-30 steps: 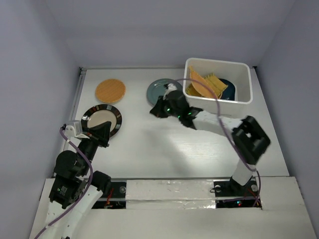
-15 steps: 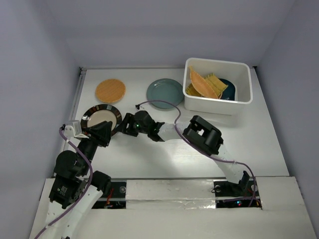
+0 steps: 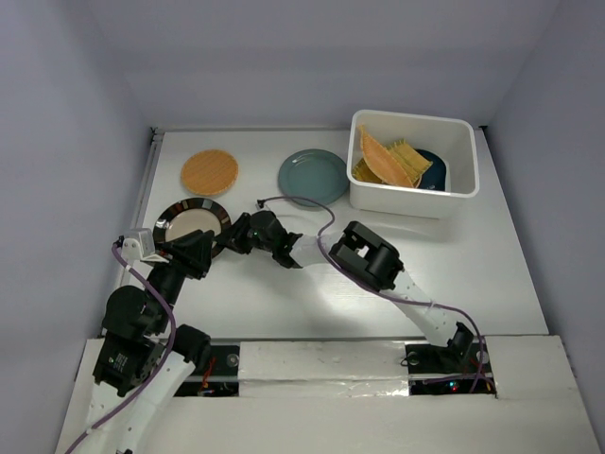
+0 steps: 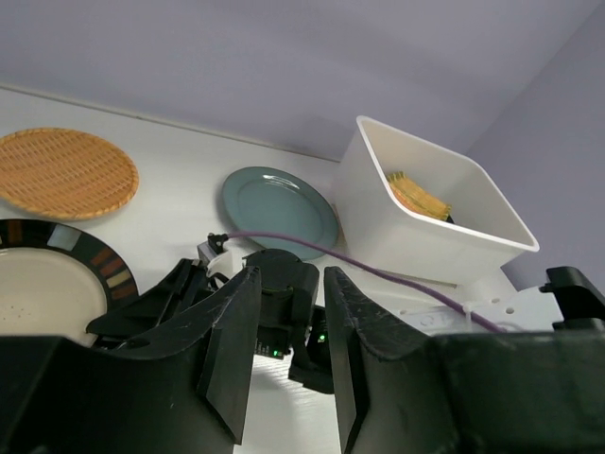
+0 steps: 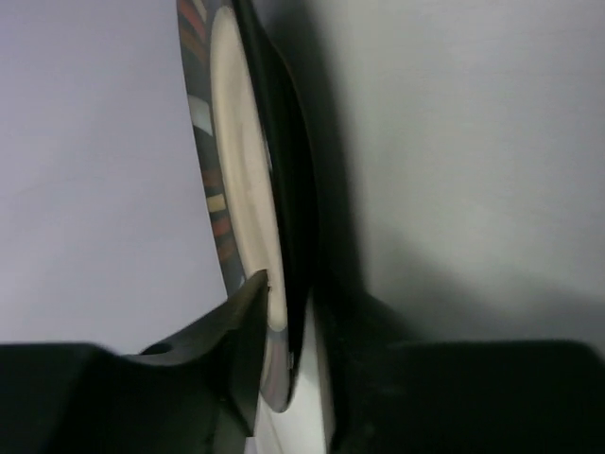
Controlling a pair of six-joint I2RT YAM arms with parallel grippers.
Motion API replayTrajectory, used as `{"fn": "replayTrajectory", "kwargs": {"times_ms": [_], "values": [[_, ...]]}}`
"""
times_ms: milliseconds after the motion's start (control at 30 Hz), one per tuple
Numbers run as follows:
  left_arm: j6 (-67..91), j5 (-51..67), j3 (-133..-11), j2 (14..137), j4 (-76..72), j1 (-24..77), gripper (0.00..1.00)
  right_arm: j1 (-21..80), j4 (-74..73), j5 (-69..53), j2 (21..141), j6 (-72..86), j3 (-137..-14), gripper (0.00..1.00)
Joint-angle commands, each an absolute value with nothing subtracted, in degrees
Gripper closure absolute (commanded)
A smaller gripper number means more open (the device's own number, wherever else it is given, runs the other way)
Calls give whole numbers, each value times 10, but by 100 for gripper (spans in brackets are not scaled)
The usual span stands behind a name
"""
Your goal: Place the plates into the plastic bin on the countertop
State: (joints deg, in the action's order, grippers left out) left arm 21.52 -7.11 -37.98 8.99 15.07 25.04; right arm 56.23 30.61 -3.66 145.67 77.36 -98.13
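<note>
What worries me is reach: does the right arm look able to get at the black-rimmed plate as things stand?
Very likely yes: the right gripper is at the black-rimmed plate, its fingers either side of the rim in the wrist view. Whether they have clamped is unclear.

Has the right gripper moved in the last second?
Yes. The right gripper swung left, away from the grey-teal plate, and now sits at the right edge of the black-rimmed plate, straddling its rim.
</note>
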Motion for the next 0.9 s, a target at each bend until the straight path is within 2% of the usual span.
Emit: {"fn": "replayTrajectory", "kwargs": {"times_ms": [0,33,100,133,333,567,700,867], "values": [[215,-69,-395,91,130,252,70,563,365,-40,1486,830,-997,72],[214,-69,-395,91,129,252,70,563,371,-39,1486,836,-993,83],[214,-69,-395,91,129,252,70,563,385,-34,1475,838,-970,97],[215,-69,-395,91,128,252,70,563,386,-31,1466,833,-959,100],[215,-75,-395,87,130,252,70,577,418,-8,1334,731,-857,100],[225,-114,-397,65,139,252,69,577,328,61,1115,546,-786,100],[233,-140,-402,57,150,252,69,527,275,74,981,491,-733,100],[234,-138,-401,65,149,252,69,391,284,13,830,473,-635,100]]}}
